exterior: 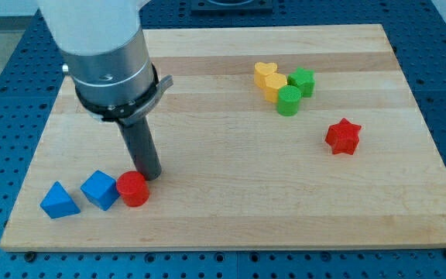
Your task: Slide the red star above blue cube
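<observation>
My tip [150, 176] beside red cylinder [133, 189] and blue cube [99, 190]; red star [342, 137] well apart.

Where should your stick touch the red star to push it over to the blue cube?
I can't grip, only push. My tip sits by the red cylinder, far from the red star. I'd probably press the star's right side, in a notch between points, sliding it left to above the blue cube.

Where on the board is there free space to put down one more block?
Free: the middle between my tip and the red star, and the bottom right below the star. Crowded: bottom left, with blue triangle, blue cube, red cylinder.
</observation>
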You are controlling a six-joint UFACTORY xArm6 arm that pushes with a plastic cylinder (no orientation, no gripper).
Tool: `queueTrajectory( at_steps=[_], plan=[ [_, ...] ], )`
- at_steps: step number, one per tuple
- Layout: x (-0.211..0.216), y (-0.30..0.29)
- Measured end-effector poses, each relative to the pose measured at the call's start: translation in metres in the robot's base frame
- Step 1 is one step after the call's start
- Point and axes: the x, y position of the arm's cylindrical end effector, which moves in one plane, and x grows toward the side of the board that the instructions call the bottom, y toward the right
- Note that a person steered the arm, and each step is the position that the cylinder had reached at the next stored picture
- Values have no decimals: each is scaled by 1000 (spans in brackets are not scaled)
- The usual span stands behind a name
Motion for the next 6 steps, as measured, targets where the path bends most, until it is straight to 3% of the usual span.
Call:
queueTrajectory(
  at_steps=[2, 3, 6],
  plan=[
    [8, -9],
    [-14, 18],
    [-9, 212]
  ],
)
